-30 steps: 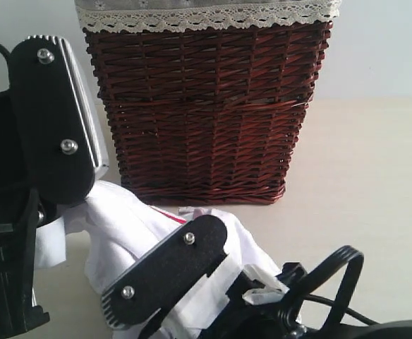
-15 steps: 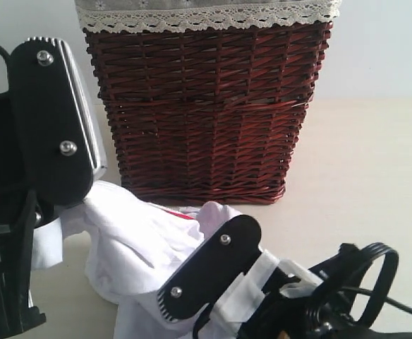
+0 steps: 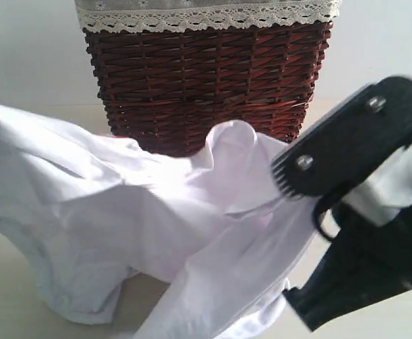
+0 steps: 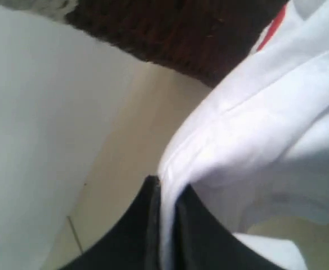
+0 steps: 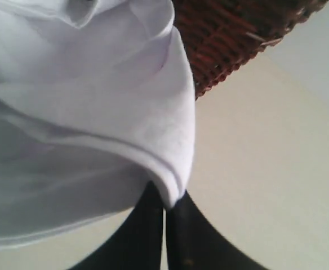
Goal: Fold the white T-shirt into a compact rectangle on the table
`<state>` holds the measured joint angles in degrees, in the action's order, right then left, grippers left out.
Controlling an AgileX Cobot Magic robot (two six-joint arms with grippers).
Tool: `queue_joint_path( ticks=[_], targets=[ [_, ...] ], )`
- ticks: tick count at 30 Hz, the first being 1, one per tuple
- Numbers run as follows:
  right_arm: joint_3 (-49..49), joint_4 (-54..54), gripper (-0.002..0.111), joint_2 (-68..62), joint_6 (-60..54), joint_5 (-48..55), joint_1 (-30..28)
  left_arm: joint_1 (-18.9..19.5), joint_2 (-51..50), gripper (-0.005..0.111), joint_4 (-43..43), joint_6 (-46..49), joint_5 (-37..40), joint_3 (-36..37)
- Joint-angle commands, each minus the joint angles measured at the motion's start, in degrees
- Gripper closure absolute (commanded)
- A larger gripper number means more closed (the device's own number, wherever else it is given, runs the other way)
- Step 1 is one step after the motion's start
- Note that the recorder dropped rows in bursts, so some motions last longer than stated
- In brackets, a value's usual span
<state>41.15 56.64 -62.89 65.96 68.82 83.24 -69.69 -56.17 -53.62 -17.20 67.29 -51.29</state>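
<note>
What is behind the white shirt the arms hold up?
A dark brown wicker basket with a lace-edged liner stands behind the white T-shirt. The shirt covers its lower part, so its base cannot be seen.

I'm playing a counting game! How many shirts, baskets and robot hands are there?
white T-shirt: 1
wicker basket: 1
robot hands: 2 (left hand, right hand)
Total: 4

The white T-shirt [image 3: 156, 212] hides the lower front of the wicker basket [image 3: 206, 78], whose top is cut off by the frame. The right gripper [image 3: 291, 180] is blurred and runs past the right edge. The left wrist view is soft, and only a red sliver [image 4: 271, 31] of the shirt's patch shows.
</note>
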Motion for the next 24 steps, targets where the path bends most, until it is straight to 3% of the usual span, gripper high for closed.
queue_joint_path(
  ticks=[1, 8, 13, 17, 24],
  targets=[
    [0.6, 2.8, 0.108, 9.2, -7.6, 1.1, -0.1, 0.1, 3.7, 0.107, -11.1, -7.3, 2.7, -0.7],
    [16.8, 8.8, 0.108, 11.9, -26.4, 1.1, -0.1, 0.1, 9.5, 0.107, -30.1, -15.3, 2.7, -1.9],
    [22.4, 14.8, 0.108, 12.2, -33.0, 1.1, -0.1, 0.1, 9.5, 0.107, -36.5, -16.1, 2.4, -9.9],
    [23.1, 16.1, 0.108, 13.4, -35.0, 1.1, -0.1, 0.1, 10.6, 0.107, -37.2, -16.1, 2.7, -14.0],
    [23.1, 15.3, 0.108, 16.6, -36.4, 1.1, -0.1, 0.1, 16.5, 0.107, -35.5, -11.0, 2.7, -14.0]
  ],
)
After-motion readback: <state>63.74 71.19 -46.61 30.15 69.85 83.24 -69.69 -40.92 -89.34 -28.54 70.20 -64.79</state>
